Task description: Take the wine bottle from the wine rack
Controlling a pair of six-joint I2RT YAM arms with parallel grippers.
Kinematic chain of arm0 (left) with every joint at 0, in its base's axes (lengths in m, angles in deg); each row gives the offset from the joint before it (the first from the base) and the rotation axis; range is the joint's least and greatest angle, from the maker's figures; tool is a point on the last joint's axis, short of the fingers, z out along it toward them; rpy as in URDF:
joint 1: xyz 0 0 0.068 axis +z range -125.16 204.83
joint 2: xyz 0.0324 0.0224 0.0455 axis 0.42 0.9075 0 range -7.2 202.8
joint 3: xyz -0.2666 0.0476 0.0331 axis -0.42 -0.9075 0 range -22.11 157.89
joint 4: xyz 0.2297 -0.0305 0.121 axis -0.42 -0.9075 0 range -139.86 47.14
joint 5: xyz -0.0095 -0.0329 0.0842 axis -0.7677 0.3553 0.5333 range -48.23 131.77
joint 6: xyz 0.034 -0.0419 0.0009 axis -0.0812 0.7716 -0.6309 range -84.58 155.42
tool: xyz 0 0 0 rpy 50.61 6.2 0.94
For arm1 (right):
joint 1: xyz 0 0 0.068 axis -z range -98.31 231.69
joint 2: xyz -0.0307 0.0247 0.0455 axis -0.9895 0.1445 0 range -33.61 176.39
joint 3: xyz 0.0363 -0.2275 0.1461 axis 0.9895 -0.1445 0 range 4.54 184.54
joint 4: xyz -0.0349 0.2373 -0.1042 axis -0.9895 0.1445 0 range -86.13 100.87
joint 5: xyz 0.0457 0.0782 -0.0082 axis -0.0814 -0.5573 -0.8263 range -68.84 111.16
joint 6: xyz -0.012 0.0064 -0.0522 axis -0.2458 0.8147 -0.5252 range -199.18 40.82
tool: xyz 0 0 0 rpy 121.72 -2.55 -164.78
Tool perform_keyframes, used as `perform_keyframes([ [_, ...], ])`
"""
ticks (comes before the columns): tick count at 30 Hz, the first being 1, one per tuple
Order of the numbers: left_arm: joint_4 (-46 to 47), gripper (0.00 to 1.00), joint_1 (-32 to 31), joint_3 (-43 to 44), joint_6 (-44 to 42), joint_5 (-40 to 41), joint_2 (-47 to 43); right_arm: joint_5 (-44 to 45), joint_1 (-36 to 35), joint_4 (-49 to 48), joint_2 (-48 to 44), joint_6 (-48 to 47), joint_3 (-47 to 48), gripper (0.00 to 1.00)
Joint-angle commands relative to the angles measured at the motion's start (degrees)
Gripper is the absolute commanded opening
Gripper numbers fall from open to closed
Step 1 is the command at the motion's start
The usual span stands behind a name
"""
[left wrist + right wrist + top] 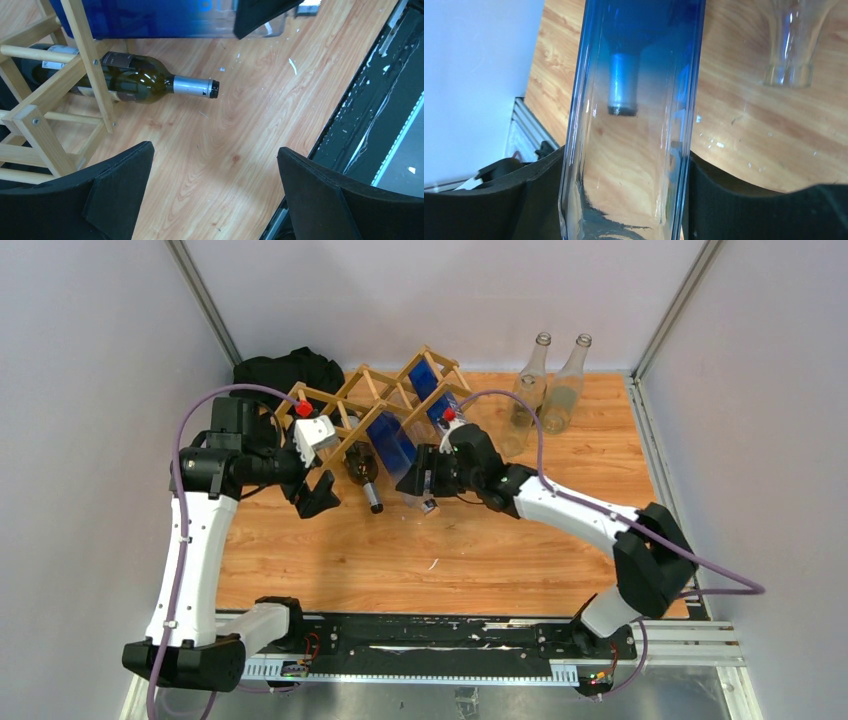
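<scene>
From above, the left arm reaches forward with a bent elbow. Its left gripper [318,492] hangs released over the wooden table [520,540], just beside the light wooden lattice wine rack [352,392]. The right arm stretches low across to the left, and its right gripper [424,483] grasps the near end of a long blue glass bottle [390,442], whose far end lies in a cell of the rack. A dark green wine bottle [362,468] lies at the bottom of the rack beside it, with the neck toward the arms. Two clear glass bottles [525,405] stand close together at the back right. In the left wrist view the black fingers [115,195] stand wide, with only bare table between them. The dark bottle has a silver neck sleeve and paper labels, but the writing is too small to read. In the right wrist view both pads [744,205] press the sides of the blue bottle. The pale letters on its glass are blurred and I cannot read them.
</scene>
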Motion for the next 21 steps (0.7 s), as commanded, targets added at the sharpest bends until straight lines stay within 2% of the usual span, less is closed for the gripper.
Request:
perform_keyframes([
  [1, -0.26, 1.00, -0.23, -1.48, -4.00, -0.72, -1.00, -5.32, -1.68, -6.35, -7.22, 4.37, -5.99, 0.00],
  [9, -0.21, 1.00, -0.26, -3.52, -9.22, -4.09, -2.83, -7.15, -1.76, -7.67, -16.14, 9.12, -12.81, 0.00],
  [21, -0.26, 1.00, -0.50, -6.94, -19.79, -5.89, -6.26, -6.72, -1.70, 1.32, -28.52, 8.15, -14.49, 0.00],
])
